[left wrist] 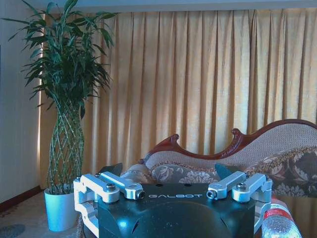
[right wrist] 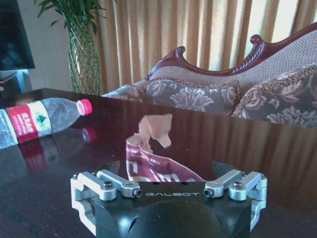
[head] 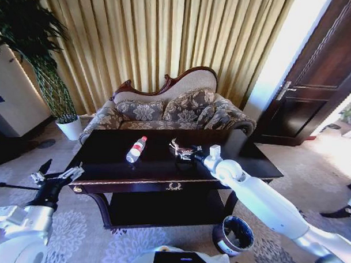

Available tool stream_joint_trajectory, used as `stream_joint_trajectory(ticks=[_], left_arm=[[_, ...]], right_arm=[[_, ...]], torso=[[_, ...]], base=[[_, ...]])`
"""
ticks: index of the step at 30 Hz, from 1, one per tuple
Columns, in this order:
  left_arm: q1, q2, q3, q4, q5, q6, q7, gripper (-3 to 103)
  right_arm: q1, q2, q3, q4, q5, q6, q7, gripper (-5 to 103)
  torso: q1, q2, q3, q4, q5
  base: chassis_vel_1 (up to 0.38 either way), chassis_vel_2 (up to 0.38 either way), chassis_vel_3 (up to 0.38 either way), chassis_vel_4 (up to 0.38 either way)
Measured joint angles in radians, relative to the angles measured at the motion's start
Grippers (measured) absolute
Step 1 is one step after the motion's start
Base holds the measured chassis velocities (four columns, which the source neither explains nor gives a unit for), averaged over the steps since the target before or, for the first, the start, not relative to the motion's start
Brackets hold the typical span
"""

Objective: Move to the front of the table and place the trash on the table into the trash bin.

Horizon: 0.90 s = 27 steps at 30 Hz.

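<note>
Nearest the head camera, the left gripper (head: pixel 57 172) hangs off the table's near left corner, its fingers spread and holding nothing; in the left wrist view the same gripper (left wrist: pixel 168 171) faces the sofa (left wrist: pixel 247 158) and curtains (left wrist: pixel 198 74), with the bottle's red cap and label showing at one corner of that view (left wrist: pixel 278 218). Right gripper (head: pixel 183 150) is stretched over the table (head: pixel 105 163) near its centre; its fingers are parted on either side of the crumpled red-silver wrapper (right wrist: pixel 158 158), which lies on the tabletop between them, just ahead of the gripper body (right wrist: pixel 168 171); whether the fingertips touch the wrapper cannot be told. Clear plastic bottle (head: pixel 136 149) lies on its side on the tabletop, to the left of the wrapper and apart from both grippers; in the right wrist view the bottle (right wrist: pixel 39 119) shows its red cap pointing toward the wrapper. Trash bin (head: pixel 233 235) stands on the carpet below the table's near right edge, under the right arm; a potted plant (head: pixel 56 92) stands at the far left beside the sofa (head: pixel 170 108).
</note>
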Motion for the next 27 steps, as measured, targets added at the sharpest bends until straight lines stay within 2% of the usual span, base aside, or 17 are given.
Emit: stream_joint_trajectory(ticks=[2, 3, 5, 9, 11, 14, 15, 18, 20, 22, 25, 26, 27], left_arm=[[0.000, 0.000, 0.000, 0.000, 0.000, -0.001, 0.000, 100], [0.000, 0.001, 0.000, 0.000, -0.001, -0.001, 0.000, 100], [0.000, 0.001, 0.000, 0.000, -0.001, -0.001, 0.000, 100], [-0.003, 0.003, 0.001, 0.000, -0.002, -0.001, 0.000, 100], [-0.003, 0.003, 0.001, 0.000, -0.002, -0.001, 0.000, 100], [-0.004, 0.004, 0.002, 0.000, -0.002, -0.002, 0.000, 100], [-0.004, 0.004, 0.002, 0.000, -0.002, -0.002, 0.000, 100], [-0.005, 0.005, 0.002, 0.000, -0.002, -0.003, 0.000, 100], [-0.005, 0.005, 0.002, 0.000, -0.002, -0.004, -0.001, 100], [-0.005, 0.003, 0.002, 0.000, -0.001, -0.005, -0.001, 100], [-0.005, 0.003, 0.002, 0.000, -0.001, -0.006, -0.001, 100], [-0.005, 0.003, 0.002, 0.000, -0.001, -0.006, -0.001, 100], [-0.006, 0.004, 0.002, 0.000, -0.001, -0.006, -0.001, 100]], right_arm=[[0.002, 0.001, -0.002, -0.006, -0.002, 0.000, 0.000, 100], [0.008, 0.003, -0.006, -0.014, -0.004, 0.001, 0.001, 90], [0.012, 0.004, -0.007, -0.018, -0.005, 0.002, 0.001, 90], [0.021, 0.008, -0.011, -0.033, -0.012, 0.007, 0.002, 67], [0.021, 0.008, -0.012, -0.034, -0.012, 0.007, 0.002, 67], [0.015, 0.009, -0.012, -0.040, -0.021, 0.021, 0.002, 51], [0.015, 0.009, -0.012, -0.040, -0.021, 0.021, 0.002, 51], [0.007, 0.009, -0.010, -0.041, -0.026, 0.029, 0.002, 33], [0.006, 0.009, -0.009, -0.041, -0.026, 0.029, 0.002, 33], [0.001, 0.007, -0.004, -0.037, -0.026, 0.030, 0.002, 23], [-0.003, 0.006, -0.001, -0.034, -0.027, 0.031, 0.003, 18], [-0.007, 0.004, 0.004, -0.028, -0.027, 0.031, 0.005, 7], [-0.008, 0.004, 0.006, -0.026, -0.027, 0.031, 0.005, 7]], torso=[[0.000, 0.000, 0.000, 0.0000, 0.0001], [0.000, 0.000, 0.000, 0.0000, 0.0000], [0.000, 0.000, 0.000, 0.0000, 0.0000], [0.000, 0.000, 0.000, 0.0002, 0.0000], [0.000, 0.000, 0.000, 0.0002, 0.0000], [0.000, 0.000, 0.000, 0.0000, 0.0001], [0.000, 0.000, 0.000, 0.0000, 0.0001], [0.000, 0.000, 0.000, 0.0000, 0.0001], [0.000, 0.000, 0.000, 0.0001, 0.0001], [0.000, 0.000, 0.000, 0.0001, 0.0001], [0.000, 0.000, 0.000, 0.0000, 0.0001], [0.000, 0.000, 0.000, 0.0000, 0.0001], [0.000, 0.000, 0.000, 0.0000, 0.0000]], base=[[0.000, 0.000, 0.000, 0.000], [0.000, 0.000, 0.000, 0.000], [0.000, 0.000, 0.000, 0.000], [0.000, 0.000, 0.000, 0.000], [0.000, 0.000, 0.000, 0.000], [0.000, 0.000, 0.000, 0.000], [0.000, 0.000, 0.000, 0.000], [0.000, 0.000, 0.000, 0.000], [0.000, 0.000, 0.000, 0.000], [0.000, 0.000, 0.000, 0.000], [0.000, 0.000, 0.000, 0.000], [0.000, 0.000, 0.000, 0.000], [0.000, 0.000, 0.000, 0.000]])
